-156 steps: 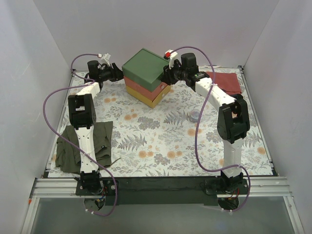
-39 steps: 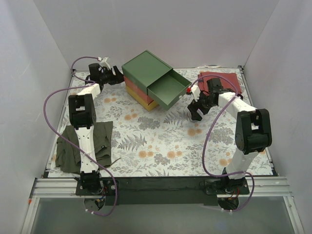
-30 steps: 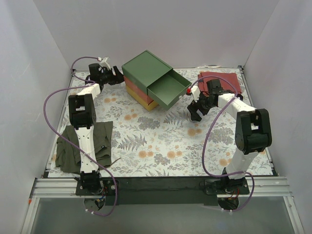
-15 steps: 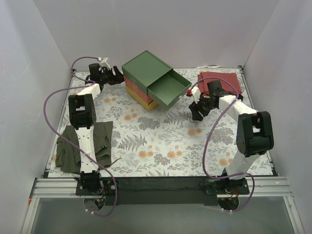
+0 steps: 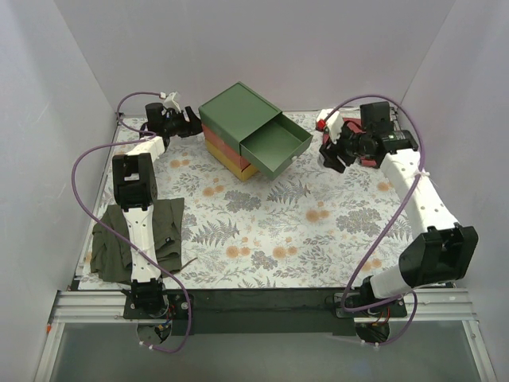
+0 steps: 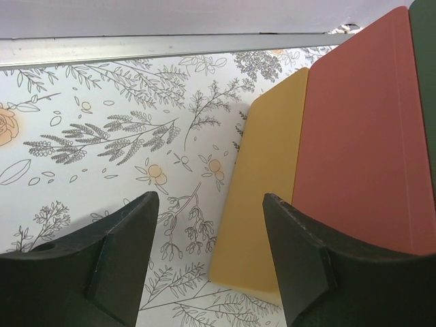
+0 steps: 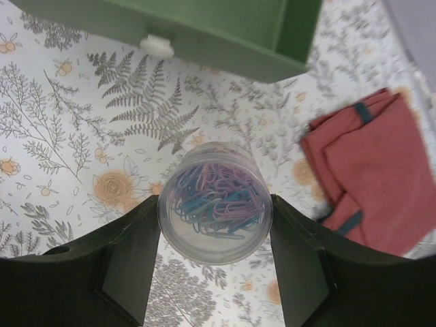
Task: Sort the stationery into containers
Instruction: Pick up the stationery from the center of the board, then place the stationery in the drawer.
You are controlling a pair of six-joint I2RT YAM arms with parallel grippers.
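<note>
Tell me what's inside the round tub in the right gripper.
The clear tub, held by the right gripper, holds a tangle of purple and blue paper clips. Anything beneath that top layer is covered.

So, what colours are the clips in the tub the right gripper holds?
Purple, blue and pink clips in a clear tub; best in right wrist view.

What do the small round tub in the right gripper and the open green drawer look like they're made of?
Small round clear tub: likely transparent plastic, glossy; coloured paper clips show through its wall. Open green square drawer: matte, opaque, thin flat walls; painted wood or board, can't tell which.
</note>
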